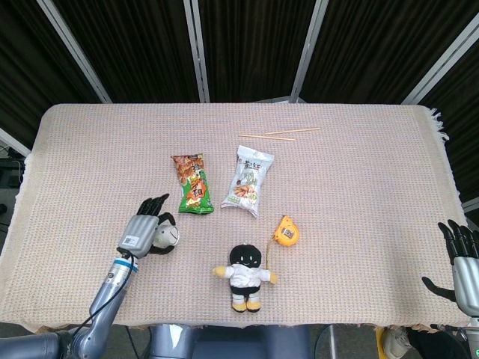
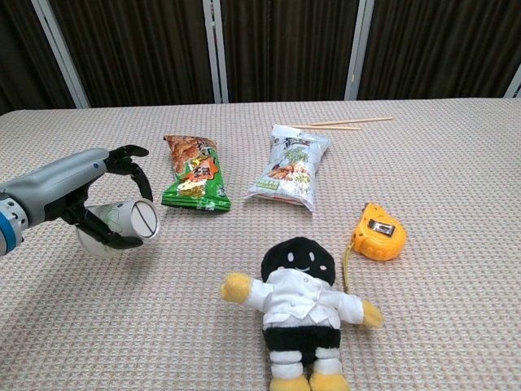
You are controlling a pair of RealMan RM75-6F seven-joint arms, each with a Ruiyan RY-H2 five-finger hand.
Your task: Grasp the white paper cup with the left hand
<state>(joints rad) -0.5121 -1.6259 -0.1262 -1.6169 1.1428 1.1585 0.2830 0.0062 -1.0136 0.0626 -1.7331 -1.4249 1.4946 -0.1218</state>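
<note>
The white paper cup (image 2: 137, 220) lies on its side inside my left hand (image 2: 91, 195), its round bottom facing the camera. The fingers curl over the top and under the cup, gripping it. In the head view the cup (image 1: 168, 236) peeks out to the right of the left hand (image 1: 142, 232), near the table's front left. My right hand (image 1: 464, 263) hangs at the front right corner, off the table's edge, fingers spread and holding nothing; the chest view does not show it.
A green snack bag (image 1: 193, 184) and a white snack bag (image 1: 248, 179) lie mid-table. An orange tape measure (image 1: 286, 230) and a black-headed plush doll (image 1: 245, 275) sit near the front. Two thin sticks (image 1: 278, 134) lie toward the back of the woven tablecloth (image 1: 359, 187).
</note>
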